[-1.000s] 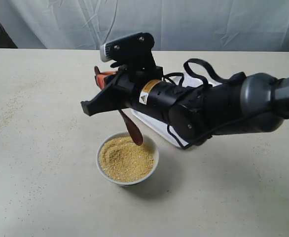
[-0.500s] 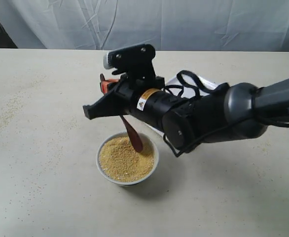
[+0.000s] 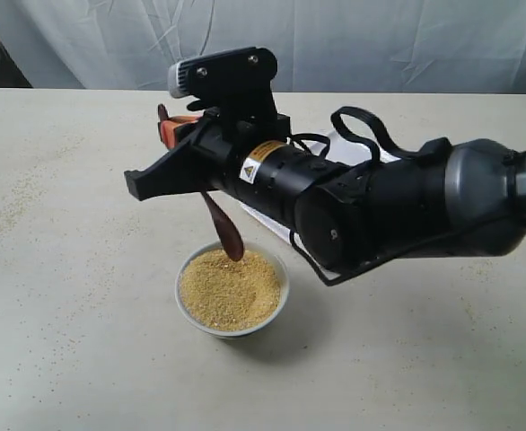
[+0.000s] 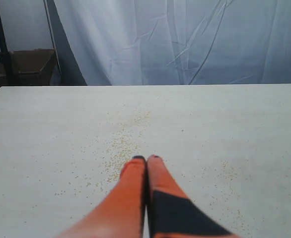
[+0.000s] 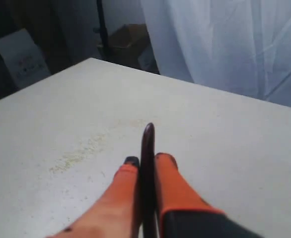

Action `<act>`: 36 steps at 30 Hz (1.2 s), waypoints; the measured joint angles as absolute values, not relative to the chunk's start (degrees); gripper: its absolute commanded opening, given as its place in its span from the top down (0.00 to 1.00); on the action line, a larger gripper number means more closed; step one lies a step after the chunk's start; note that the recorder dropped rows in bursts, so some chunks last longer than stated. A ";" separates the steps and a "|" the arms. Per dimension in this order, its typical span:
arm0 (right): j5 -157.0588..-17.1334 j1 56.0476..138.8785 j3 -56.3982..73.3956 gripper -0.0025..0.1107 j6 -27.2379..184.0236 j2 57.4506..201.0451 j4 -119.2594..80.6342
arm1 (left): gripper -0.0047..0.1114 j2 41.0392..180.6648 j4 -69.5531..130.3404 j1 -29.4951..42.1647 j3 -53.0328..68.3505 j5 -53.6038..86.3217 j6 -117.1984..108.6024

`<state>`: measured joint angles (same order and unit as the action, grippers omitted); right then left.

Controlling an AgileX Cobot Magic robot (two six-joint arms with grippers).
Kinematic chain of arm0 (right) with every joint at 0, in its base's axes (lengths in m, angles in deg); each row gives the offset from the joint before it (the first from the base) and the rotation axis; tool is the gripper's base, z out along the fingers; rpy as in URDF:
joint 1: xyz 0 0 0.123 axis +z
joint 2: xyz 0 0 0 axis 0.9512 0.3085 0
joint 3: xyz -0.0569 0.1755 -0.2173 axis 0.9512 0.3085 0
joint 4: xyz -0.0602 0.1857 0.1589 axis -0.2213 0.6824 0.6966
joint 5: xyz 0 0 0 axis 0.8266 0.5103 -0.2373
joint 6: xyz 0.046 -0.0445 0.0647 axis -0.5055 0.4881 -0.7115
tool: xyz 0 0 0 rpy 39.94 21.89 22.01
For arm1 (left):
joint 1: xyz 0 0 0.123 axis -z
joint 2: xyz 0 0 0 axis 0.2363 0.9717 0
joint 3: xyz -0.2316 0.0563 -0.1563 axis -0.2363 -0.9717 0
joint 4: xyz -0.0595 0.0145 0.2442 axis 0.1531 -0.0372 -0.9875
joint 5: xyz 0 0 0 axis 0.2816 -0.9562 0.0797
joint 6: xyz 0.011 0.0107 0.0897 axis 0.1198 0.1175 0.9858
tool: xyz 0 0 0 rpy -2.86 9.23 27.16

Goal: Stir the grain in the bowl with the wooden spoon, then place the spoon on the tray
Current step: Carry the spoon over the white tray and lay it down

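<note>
Right gripper (image 3: 169, 135) is clamping the spoon (image 3: 223, 229) handle, tip lifted clear above the grain (image 3: 230, 292), far edge of the bowl (image 3: 184, 305). Looks like it's done stirring; next it's the tray (image 3: 265, 223) behind.

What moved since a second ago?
The right jaws, clamped on the wooden spoon, swung left and rose a little, carrying the spoon's tip leftward and up, above the back of the grain. The bowl stayed put.
</note>
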<state>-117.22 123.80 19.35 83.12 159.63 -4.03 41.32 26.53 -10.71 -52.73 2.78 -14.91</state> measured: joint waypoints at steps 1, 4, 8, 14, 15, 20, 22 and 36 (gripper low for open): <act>-116.60 123.52 19.35 0.98 83.82 159.92 -3.43 | 0.96 41.32 26.53 -10.71 -52.73 2.78 -14.91; -114.75 123.04 19.35 0.98 84.77 161.47 -2.56 | 0.96 41.32 26.53 -10.71 -52.73 2.78 -14.91; -113.81 122.79 19.59 0.98 85.25 159.96 -1.55 | 0.96 41.32 26.53 -10.71 -52.73 2.78 -14.91; -115.46 114.20 18.62 0.98 82.81 153.65 12.04 | 0.96 41.32 26.53 -10.71 -52.73 2.78 -14.91; -115.36 111.60 18.59 0.98 80.14 153.65 15.42 | 0.96 41.32 26.53 -10.71 -52.73 2.78 -14.91; -113.05 101.63 18.59 0.98 61.16 159.49 19.18 | 0.96 41.32 26.53 -10.71 -52.73 2.78 -14.91; -112.39 100.32 18.59 0.98 55.51 162.46 16.99 | 0.96 41.32 26.53 -10.71 -52.73 2.78 -14.91; -110.20 99.67 18.69 0.45 46.11 172.98 19.72 | 0.96 41.32 26.53 -10.71 -52.73 2.78 -14.91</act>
